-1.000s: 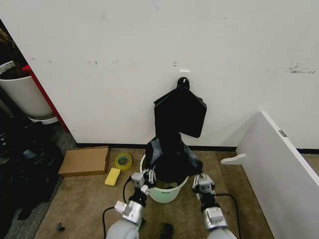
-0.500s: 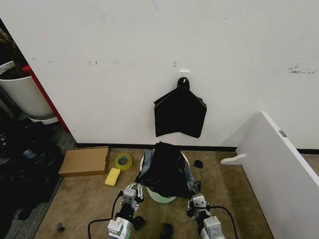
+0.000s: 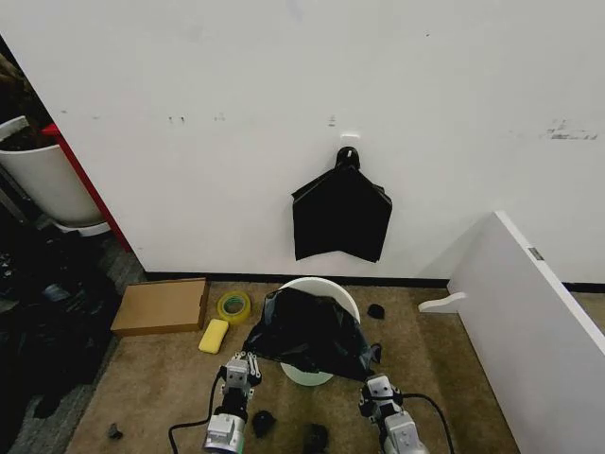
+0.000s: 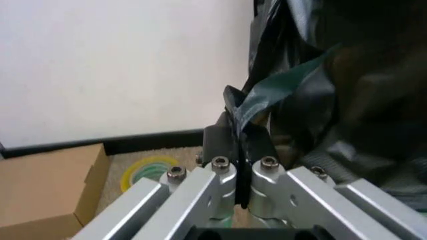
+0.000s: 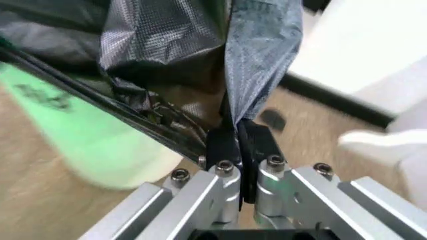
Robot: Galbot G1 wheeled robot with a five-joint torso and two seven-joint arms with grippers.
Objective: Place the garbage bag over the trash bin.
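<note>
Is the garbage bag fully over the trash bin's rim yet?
No. The garbage bag drapes the trash bin's front; the back rim is bare.

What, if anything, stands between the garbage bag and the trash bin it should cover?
Nothing visible does. The garbage bag already drapes over the near side of the trash bin, pinched by the left gripper and the right gripper.

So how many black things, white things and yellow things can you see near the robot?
Black: at least 6, the garbage bag that the left gripper and right gripper pinch, the folded bundle on the wall, and four small things on the floor.
White: 2, the trash bin and the big tub.
Yellow: 2, the tape roll and the sponge.
Total: at least 10
</note>
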